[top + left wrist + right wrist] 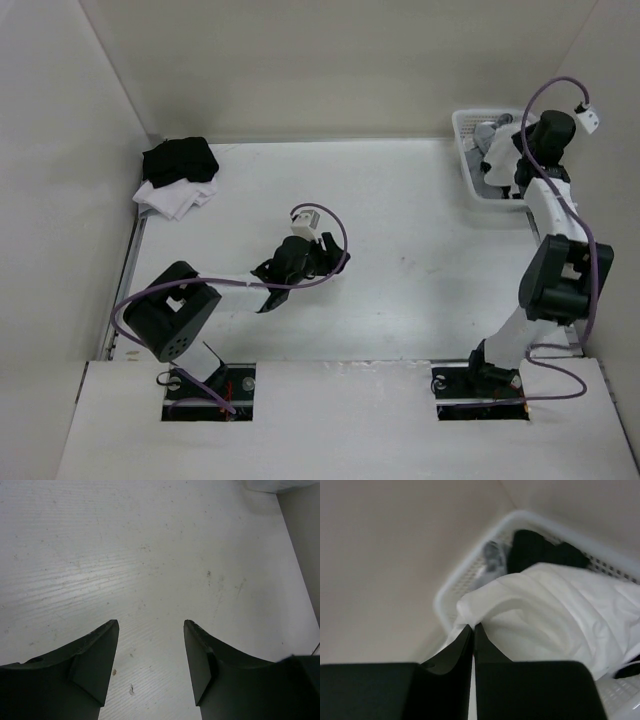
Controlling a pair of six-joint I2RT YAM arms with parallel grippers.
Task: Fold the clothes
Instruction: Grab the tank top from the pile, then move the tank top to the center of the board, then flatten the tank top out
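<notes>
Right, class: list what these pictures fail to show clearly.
Top view: basket contents, hidden by the right arm.
Right wrist view: whether the shut right end effector pinches the white cloth; its fingers cover the contact.
Right wrist view: grey item, blurred.

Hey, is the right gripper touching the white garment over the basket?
Touching. In the right wrist view, the right gripper has its jaws shut on the near fold of the white garment, which hangs over the basket.

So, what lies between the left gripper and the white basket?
Nothing; in the top view only bare table separates the left gripper from the basket.
</notes>
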